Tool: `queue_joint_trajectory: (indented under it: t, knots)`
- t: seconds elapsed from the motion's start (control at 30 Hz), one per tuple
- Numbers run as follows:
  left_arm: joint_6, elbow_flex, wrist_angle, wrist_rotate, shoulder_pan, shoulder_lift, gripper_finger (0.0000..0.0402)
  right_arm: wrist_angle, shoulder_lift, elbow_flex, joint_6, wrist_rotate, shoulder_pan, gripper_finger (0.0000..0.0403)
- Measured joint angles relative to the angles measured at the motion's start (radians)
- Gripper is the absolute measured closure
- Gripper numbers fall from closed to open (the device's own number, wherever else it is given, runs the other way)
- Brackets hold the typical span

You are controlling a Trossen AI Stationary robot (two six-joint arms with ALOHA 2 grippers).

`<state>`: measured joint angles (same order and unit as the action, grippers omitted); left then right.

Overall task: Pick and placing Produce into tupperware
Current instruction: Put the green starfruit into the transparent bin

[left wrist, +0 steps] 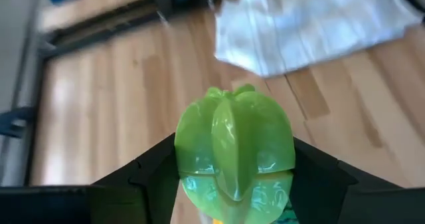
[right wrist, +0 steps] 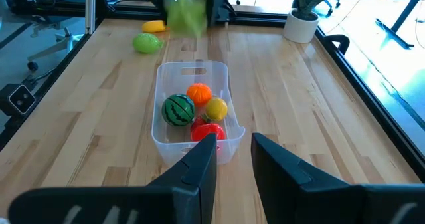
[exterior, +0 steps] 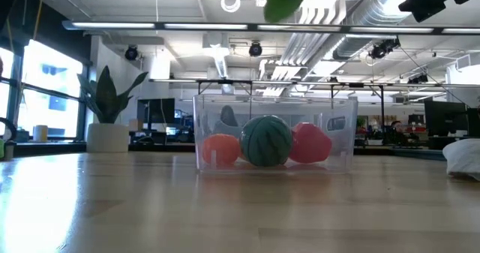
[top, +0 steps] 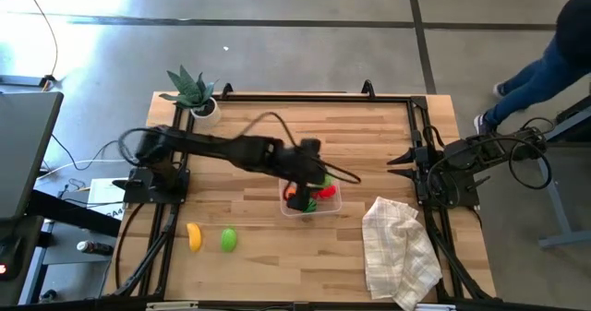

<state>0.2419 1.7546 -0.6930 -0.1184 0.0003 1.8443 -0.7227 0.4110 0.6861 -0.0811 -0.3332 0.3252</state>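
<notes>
Banana (top: 194,236) and green fruit (top: 228,239) lying loose on the table's (top: 259,265) near left, side by side, well apart from the tub (top: 311,203). Cloth (top: 399,249) crumpled at near right. Mid-table, clear tub holding watermelon (right wrist: 178,110), orange (right wrist: 199,93), lemon (right wrist: 216,108) and red pepper (right wrist: 208,130). Left gripper (top: 309,170) hanging over the tub's far part, fingers spread wide around a lobed green piece (left wrist: 234,152), pinching it by its sides, well clear of the rim in the low view. Straight drop called for, judging from above: tub directly beneath the claw, long axis running left to right, free room seemingly at its far end beside the orange. Right gripper (right wrist: 232,151) parked at the right edge, fingers close together with a narrow gap, holding nothing; left arm far nearer both tub and leftover fruit. Potted plant (top: 192,94) at far left.
</notes>
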Motion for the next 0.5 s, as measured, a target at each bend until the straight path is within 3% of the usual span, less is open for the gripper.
queue_joint_trajectory:
  t: [0.27, 0.5]
  knots:
    - [0.014, -0.001, -0.024, 0.076, 0.046, 0.18, 0.0196, 0.0, 0.0, 0.0, 0.0, 0.0, 0.0, 0.0318]
    - [0.014, -0.001, -0.089, 0.077, 0.077, 0.271, 0.0192, 0.0, 0.001, 0.0, 0.0, 0.0, 0.0, 0.0318]
